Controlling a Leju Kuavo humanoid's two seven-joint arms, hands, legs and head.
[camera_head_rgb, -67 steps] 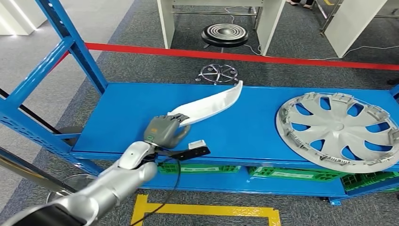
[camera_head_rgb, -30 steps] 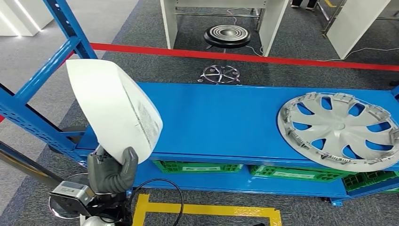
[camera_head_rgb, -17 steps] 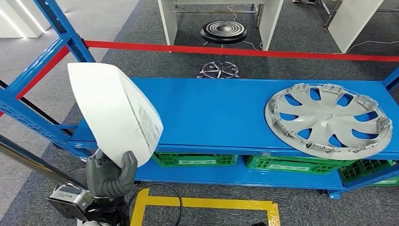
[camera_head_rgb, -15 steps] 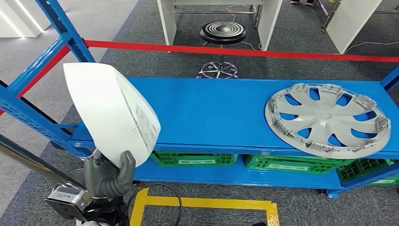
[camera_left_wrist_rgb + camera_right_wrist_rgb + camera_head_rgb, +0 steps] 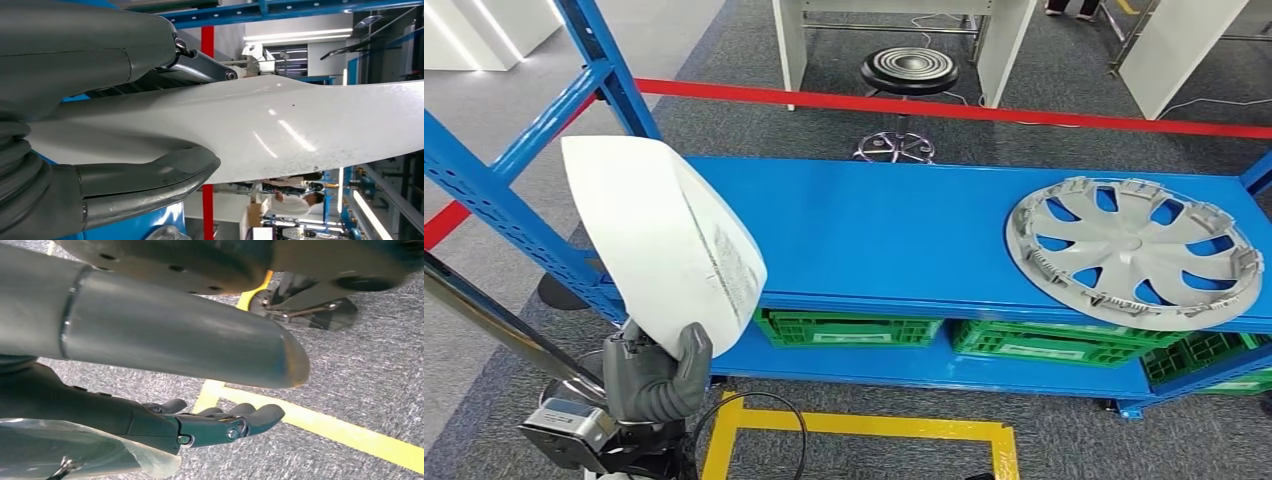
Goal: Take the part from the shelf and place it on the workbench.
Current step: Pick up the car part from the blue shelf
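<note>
My left hand [image 5: 654, 378] grips the lower edge of a large white curved part [image 5: 659, 240] and holds it upright in front of the blue shelf's [image 5: 894, 235] left end. Faint grey scuffs mark the part's face. Up close in the left wrist view, the thumb and fingers [image 5: 150, 172] clamp the white part [image 5: 280, 130] from both sides. My right hand [image 5: 220, 425] hangs beside my body over grey carpet, fingers loosely extended and holding nothing.
A silver hubcap [image 5: 1136, 250] lies on the right of the shelf top. Green crates [image 5: 854, 328] sit on the lower tier. Blue uprights [image 5: 514, 215] stand at the left. Yellow floor tape [image 5: 854, 428] lies below; a black stool [image 5: 911, 72] and red tape are beyond.
The left hand lifted the white part off the shelf top and pulled it back to the lower left, where it stands upright. The camera has since shifted slightly; the grip is unchanged.
</note>
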